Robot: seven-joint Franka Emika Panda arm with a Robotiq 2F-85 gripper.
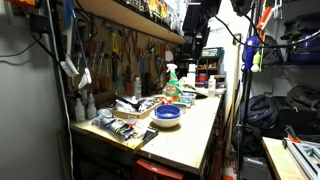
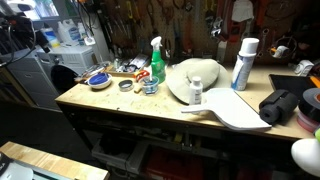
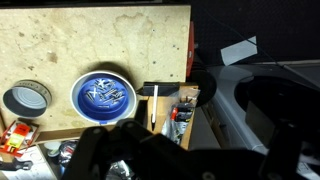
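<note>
The claw (image 3: 185, 160) shows only as a dark, blurred mass along the lower edge of the wrist view, so I cannot tell whether it is open or closed; nothing is seen in its grip. The arm (image 1: 197, 28) hangs high over the desk (image 3: 100, 35), its wrist facing straight down, well above the blue bowl (image 3: 104, 95). The bowl stands upright on the desk. Just beside the bowl lies an open metal tin (image 3: 27, 99). Near the bowl's opposite side sits a small box of bits (image 3: 178, 105). In an exterior view, a green spray bottle (image 1: 171, 82) stands beyond the bowl.
</note>
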